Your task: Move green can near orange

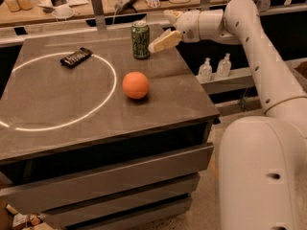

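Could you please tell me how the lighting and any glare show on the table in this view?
Camera view: a bright white ring, likely reflected light, arcs across the dark table; the orange casts a small soft shadow beneath itself; the gripper, beside the green can, looks brightly lit.

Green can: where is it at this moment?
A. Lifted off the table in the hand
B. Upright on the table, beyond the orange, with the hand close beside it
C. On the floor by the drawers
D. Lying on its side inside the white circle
B. The green can stands upright on the table, farther back than the orange. The hand hovers open at its right side in the picture, not closed around it.
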Controlling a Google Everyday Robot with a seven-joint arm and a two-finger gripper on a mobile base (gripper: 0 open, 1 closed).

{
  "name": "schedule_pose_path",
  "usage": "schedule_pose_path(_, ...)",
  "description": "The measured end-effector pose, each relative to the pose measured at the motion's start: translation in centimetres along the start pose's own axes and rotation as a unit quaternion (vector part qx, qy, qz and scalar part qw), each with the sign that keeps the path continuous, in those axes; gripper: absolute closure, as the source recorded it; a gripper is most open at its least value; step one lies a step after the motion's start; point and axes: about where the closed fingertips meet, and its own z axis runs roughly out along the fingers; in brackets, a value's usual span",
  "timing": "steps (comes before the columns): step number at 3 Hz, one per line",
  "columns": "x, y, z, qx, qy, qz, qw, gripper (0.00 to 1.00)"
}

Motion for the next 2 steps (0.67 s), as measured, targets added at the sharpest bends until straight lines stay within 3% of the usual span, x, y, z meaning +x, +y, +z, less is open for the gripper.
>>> schedule_pose_path(1,-2.0,-0.9,1.1,-0.001,-0.028,0.016,0.9995,0.00)
schedule_pose_path(2,-1.4,-1.6,2.4,-0.002,-0.034,0.050,0.9982,0.00)
